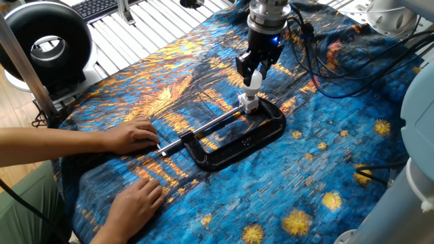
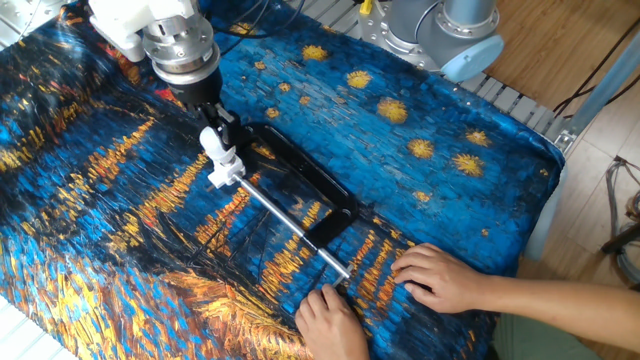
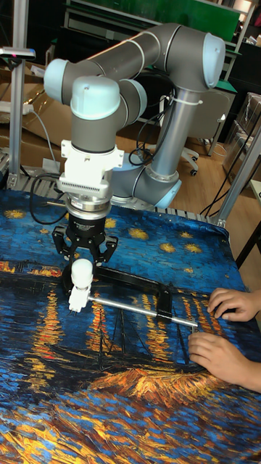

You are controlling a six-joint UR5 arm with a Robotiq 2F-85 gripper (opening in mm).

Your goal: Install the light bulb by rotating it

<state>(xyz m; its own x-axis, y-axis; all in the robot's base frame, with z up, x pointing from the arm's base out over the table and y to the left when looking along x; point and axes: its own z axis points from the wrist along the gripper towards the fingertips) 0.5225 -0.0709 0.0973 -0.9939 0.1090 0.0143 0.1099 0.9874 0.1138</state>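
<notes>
The light bulb (image 1: pixel 253 81) stood upright, neck down, directly over the small white socket block (image 1: pixel 247 103) at the far end of the black C-clamp (image 1: pixel 234 139); whether the threads had caught could not be told; the gripper (image 1: pixel 255 68) was closed on the light bulb's globe, fingers (image 3: pixel 106 251) hugging it from either side; a person's hands (image 2: pixel 445 280) pressed on the cloth at the near end, beside the clamp's screw bar (image 2: pixel 285 221); the step was judged best done by keeping the bulb's axis straight over the socket, turning about that axis with only light downward pressure, and stopping on resistance, since a tilted neck could cross-thread or nudge the clamp sideways
</notes>
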